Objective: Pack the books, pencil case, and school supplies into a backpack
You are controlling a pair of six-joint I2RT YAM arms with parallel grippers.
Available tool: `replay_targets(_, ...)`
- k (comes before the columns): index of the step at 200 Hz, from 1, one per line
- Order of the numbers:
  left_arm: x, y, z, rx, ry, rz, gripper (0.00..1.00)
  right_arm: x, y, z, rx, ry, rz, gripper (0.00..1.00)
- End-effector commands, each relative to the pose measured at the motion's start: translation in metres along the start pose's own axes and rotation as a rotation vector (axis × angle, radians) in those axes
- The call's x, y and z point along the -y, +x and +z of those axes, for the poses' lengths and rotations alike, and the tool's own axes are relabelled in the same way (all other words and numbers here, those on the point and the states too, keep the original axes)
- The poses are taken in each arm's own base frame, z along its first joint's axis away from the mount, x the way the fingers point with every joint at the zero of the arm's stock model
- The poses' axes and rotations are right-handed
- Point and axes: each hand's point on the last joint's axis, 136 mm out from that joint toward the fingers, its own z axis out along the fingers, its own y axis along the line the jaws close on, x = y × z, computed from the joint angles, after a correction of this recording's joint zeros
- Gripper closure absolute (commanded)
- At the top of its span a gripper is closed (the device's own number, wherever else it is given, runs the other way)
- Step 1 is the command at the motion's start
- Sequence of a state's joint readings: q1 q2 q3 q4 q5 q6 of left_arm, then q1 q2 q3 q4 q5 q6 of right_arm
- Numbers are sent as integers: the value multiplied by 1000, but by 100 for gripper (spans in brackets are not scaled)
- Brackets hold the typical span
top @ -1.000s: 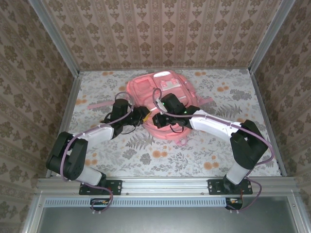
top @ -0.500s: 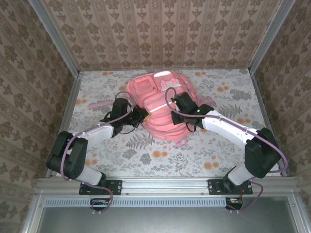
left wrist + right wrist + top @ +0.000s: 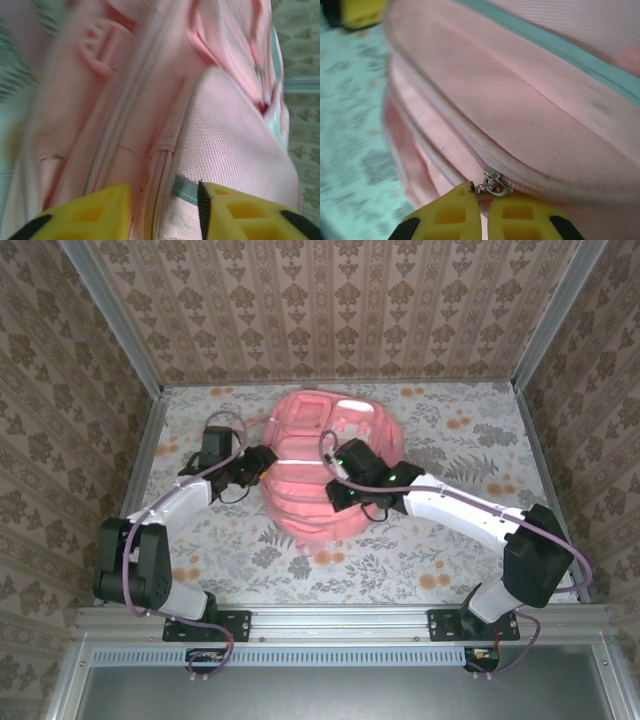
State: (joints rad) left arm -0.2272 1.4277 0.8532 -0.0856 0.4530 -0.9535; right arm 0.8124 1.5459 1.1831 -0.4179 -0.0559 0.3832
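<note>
Left jaws: released, yellow fingers (image 3: pixel 95 212) parted, a seam of the backpack (image 3: pixel 225 150) in the gap; at the backpack's 9 o'clock edge.
Right jaws: clenched on the metal zipper pull (image 3: pixel 492 184), toward the backpack's 6 o'clock.
Backpack: pink with teal piping, lying mid-surface, toward 12 o'clock.
Surface (image 3: pixel 420 560): pale floral cloth.
Room: brown patterned wallpaper (image 3: pixel 330 310), aluminium frame posts (image 3: pixel 110 315).

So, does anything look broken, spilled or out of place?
Nothing stands out. The large pink fabric backpack lies intact on the floral-patterned table, nothing spilled. The right gripper pinches its small metal zipper pull; the left gripper is open at its side.
</note>
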Motion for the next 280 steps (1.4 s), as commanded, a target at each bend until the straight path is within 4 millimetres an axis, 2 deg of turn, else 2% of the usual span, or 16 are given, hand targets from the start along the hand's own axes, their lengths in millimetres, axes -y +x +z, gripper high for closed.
replay_targets(1,-10,-8,-35,93,-71,31,46,-58,-12,13,8,-198,47,100)
replay_targets(12,-13,-2,-44,101,-55,5,42,-69,-20,22,13,-210,61,100)
replay_targets(36,-11,14,-54,74,6,-47,39,-76,-40,39,33,-191,105,100)
replay_targets(62,-8,25,-58,67,85,-117,38,-79,-47,48,34,-194,114,100)
replay_targets(86,4,29,-53,36,143,-129,41,-85,-40,49,11,-227,110,100)
replay_targets(130,20,30,-32,-12,187,-106,51,-87,-25,46,-25,-249,97,100)
replay_targets(154,21,34,-21,-37,177,-101,63,-85,-21,44,-34,-237,100,100)
replay_targets(174,13,35,-17,-31,148,-106,83,-72,-19,39,-24,-173,102,100)
replay_targets(190,6,33,-18,-13,115,-107,97,-47,-14,31,-11,-48,97,100)
replay_targets(198,3,33,-19,-6,100,-100,100,-32,-11,24,-4,28,91,100)
replay_targets(222,4,33,-22,0,98,-75,100,25,0,0,20,306,82,100)
replay_targets(241,9,34,-24,-7,112,-59,100,49,4,-15,42,398,89,100)
replay_targets(260,14,34,-26,-8,126,-49,100,56,-1,-23,62,403,107,100)
replay_targets(277,26,37,-26,-30,160,-27,100,29,-6,-18,52,281,74,100)
replay_targets(280,29,38,-25,-38,165,-22,100,22,-6,-17,50,257,69,96)
